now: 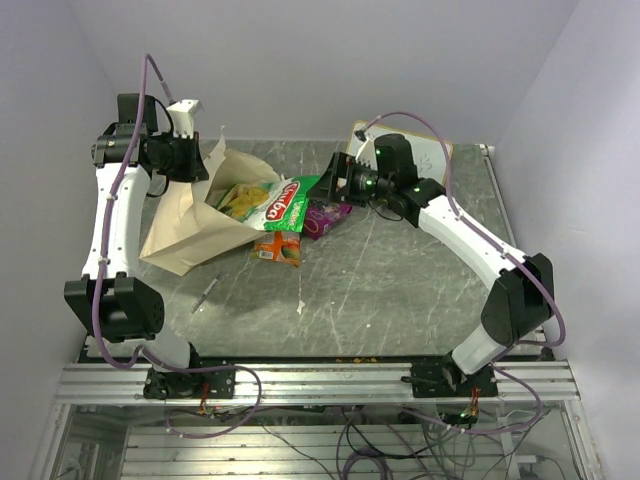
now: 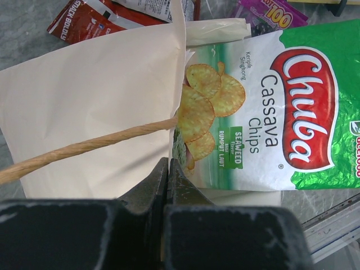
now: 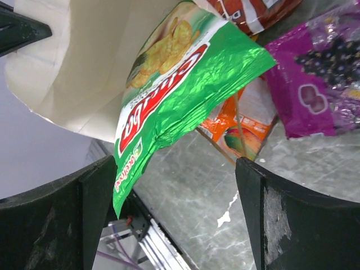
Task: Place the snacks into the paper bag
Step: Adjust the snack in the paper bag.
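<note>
— Grey marbled table (image 1: 400, 280), white walls on three sides. Where is the paper bag (image 1: 185, 235)?

— On its side at the left of the table, its mouth facing right. The left gripper (image 2: 167, 169) is pinched fully shut on the bag's rim, holding that edge up. The cord handle runs off just beside the jaws.

— And the snacks?

— A green-and-white packet (image 1: 280, 203) lies half inside the mouth, its green end sticking out towards the right gripper (image 3: 174, 166). That gripper's fingers are spread wide and grip nothing. The packet's tail corner hangs between them, close to one finger; I can't tell whether it touches.

— What else is nearby?

— A purple packet (image 1: 325, 217) lies just right of the green one, under the right gripper. An orange packet (image 1: 280, 248) is partly tucked beneath the green one. A red packet (image 2: 84, 19) shows past the bag's edge in the left wrist view.

— Anything in the way?

— A pen (image 1: 207, 291) lies near the bag's base, apart from the packets. A whiteboard (image 1: 440, 150) sits behind the right arm.
</note>
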You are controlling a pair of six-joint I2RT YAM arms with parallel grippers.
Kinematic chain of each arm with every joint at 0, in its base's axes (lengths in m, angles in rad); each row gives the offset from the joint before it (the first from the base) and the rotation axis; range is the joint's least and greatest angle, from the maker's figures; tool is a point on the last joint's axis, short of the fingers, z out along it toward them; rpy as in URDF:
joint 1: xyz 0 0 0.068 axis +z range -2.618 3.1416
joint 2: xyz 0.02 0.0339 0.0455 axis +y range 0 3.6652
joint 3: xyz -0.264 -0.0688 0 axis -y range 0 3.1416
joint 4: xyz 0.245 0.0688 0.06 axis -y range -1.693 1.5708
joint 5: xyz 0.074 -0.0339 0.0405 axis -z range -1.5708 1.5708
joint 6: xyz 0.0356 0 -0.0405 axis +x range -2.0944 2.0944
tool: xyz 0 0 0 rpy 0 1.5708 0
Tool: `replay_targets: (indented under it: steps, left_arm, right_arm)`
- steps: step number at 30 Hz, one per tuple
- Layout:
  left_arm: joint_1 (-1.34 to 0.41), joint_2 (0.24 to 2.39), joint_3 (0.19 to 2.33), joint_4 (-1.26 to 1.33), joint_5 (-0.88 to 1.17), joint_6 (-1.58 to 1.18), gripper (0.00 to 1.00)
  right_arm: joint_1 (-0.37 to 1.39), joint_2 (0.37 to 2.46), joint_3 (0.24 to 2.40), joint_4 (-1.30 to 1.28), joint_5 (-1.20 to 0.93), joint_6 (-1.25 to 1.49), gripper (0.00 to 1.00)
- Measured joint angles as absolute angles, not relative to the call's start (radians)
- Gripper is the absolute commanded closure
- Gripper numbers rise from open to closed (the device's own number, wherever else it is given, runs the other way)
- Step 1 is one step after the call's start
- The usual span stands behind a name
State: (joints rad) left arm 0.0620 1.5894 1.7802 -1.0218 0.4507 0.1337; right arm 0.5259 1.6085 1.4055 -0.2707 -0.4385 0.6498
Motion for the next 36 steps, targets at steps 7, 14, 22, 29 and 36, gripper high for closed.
replay_targets:
  steps: [7,14,22,29,36]
  left_arm:
    - [0.062,1.589,1.78,-1.022,0.45,0.131,0.93]
    - [0.062,1.584,1.78,-1.022,0.45,0.13,0.93]
    - [0.062,1.576,1.779,-1.022,0.45,0.131,0.93]
    - [0.062,1.573,1.779,-1.022,0.45,0.131,0.93]
    - [0.062,1.569,1.779,-1.022,0.445,0.131,0.93]
  right_arm:
    - [0.573,1.674,1.409,-0.215,-0.477,0.707,0.23]
    - [0.602,1.778,1.495,-0.21,-0.503,0.722,0.53]
    - [0.622,1.926,1.715,-0.215,-0.541,0.718,1.0]
    - [0.679,2.057,1.965,-0.239,-0.593,0.702,1.0]
    - [0.744,2.156,2.161,-0.262,-0.672,0.668,1.0]
